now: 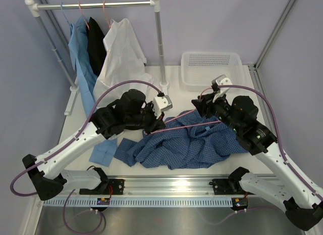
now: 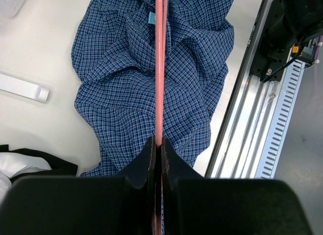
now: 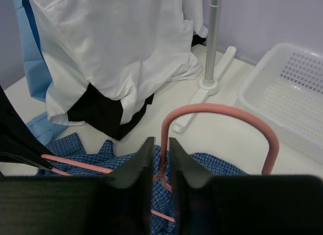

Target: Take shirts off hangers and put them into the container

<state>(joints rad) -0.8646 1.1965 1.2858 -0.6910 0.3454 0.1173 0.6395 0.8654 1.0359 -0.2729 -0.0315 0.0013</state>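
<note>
The table [image 3: 222, 129] carries all components. The clothes rack [image 1: 96, 5] stands at the far left corner. Three shirts hang from its rail on hangers: the light blue shirt [image 1: 81, 53] at the left, the black shirt [image 1: 97, 43] in the middle, and the white shirt [image 1: 123, 53] at the right, partly covering the black one. The blue checked shirt [image 1: 186, 144] lies crumpled on the table between the two arms, nearer than the container and outside it. The container [image 1: 212, 68] sits at the far right of the table, just beside the rack's right foot, with no shirt inside. The left arm reaches in from the left and the right arm from the right, both to the checked shirt. A pink wire hanger [image 2: 159, 68] is held in the air above this shirt, spanning from one gripper to the other. The left gripper [image 2: 157, 144] has its fingers pressed together on the straight bar of the hanger, which runs away from the fingertips over the cloth. The right gripper [image 3: 161, 144] is at the hook end, where the neck of the hanger stands between its fingers and the curved hook rises to the right. A narrow gap shows between these fingers. They do not pinch the wire.
</note>
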